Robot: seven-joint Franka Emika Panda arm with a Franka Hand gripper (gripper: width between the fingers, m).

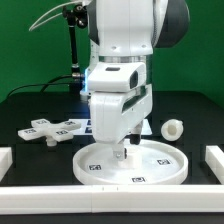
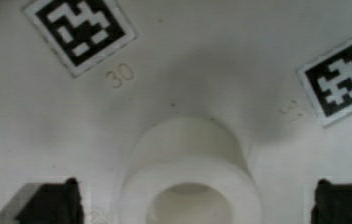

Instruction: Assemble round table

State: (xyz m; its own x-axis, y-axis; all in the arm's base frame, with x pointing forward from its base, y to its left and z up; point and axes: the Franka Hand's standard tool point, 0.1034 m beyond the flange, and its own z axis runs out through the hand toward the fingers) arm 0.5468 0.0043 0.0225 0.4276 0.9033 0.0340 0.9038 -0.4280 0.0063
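The claw (image 2: 194, 206) stands wide open and empty, its fingers (image 2: 48, 205) on either side of the raised hub (image 2: 189, 165) at the middle of the round disc (image 1: 155, 162). To grip well, I judge, it should sink squarely until both pads flank the hub evenly, then close without tilting the disc. White, rimmed and flat, with black-white tags (image 2: 79, 30), the disc lies midway along the desk's (image 1: 200, 108) near edge. The cross-shaped foot (image 1: 55, 128) and the leg (image 1: 173, 128) lie behind it, toward opposite side edges.

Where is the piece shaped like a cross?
On the exterior view's left, the cross-shaped foot rests propped on its stub on the black table, close to the round disc; the cylinder leg is on that view's right.
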